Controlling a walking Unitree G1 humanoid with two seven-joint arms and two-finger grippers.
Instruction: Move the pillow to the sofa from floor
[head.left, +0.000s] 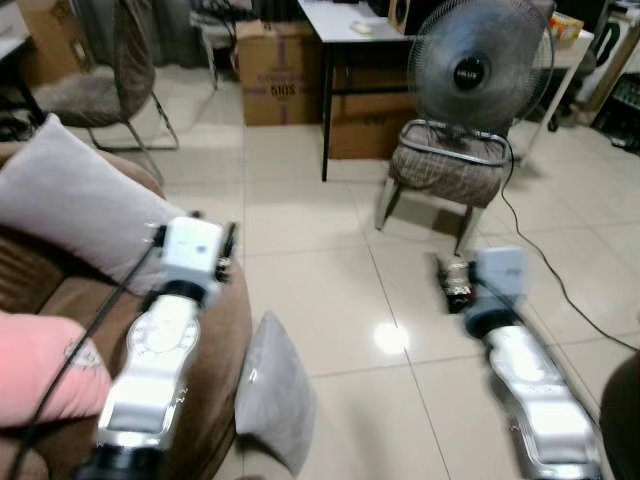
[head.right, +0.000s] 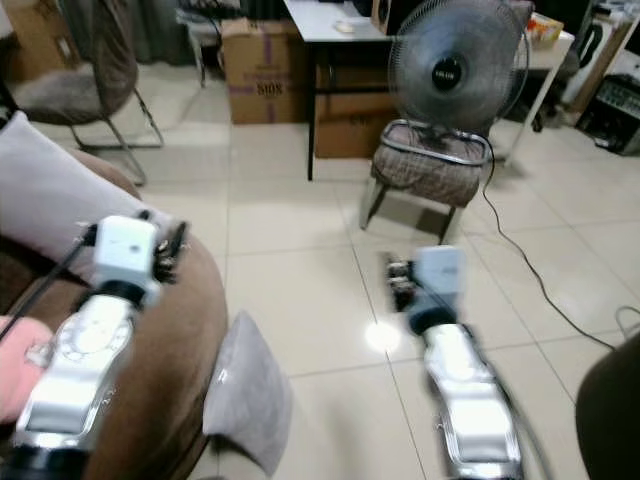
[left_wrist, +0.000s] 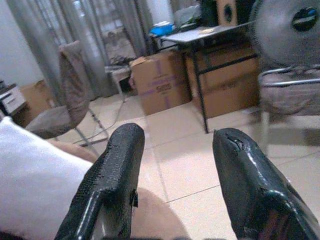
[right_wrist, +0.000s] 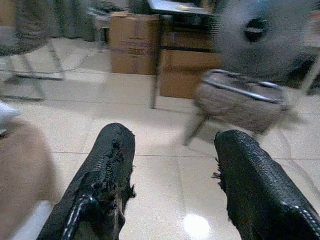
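Two grippers are reaching forward at about the same height, both with fingers spread apart and holding nothing. The left gripper (left_wrist: 172, 175) is hanging over the brown sofa (head.left: 215, 340) arm, and its right finger is showing dark against the tiled floor (head.left: 320, 290) beyond. The right gripper (right_wrist: 172, 185) is hovering above the open floor, with its fingertips (right_wrist: 250, 170) looking frayed; the head views are blurring that arm, so its exact height is hard to judge.

The grey pillow (head.left: 272, 390) is standing on the floor on its edge, leaning against the front of the sofa, just beside and below the left arm. It is lying between the two arms (nearer the left one) and neither gripper is touching it.

A pale cushion (head.left: 75, 200) is already resting on the sofa, and a pink cushion (head.left: 40, 365) is sitting lower down on the seat. Farther off, a fan (head.left: 478, 65) is standing on a padded chair (head.left: 445, 170), with a cardboard box (head.left: 278, 75) and a bench (head.left: 350, 25) behind it. Another chair (head.left: 105, 90) is standing at the far left.
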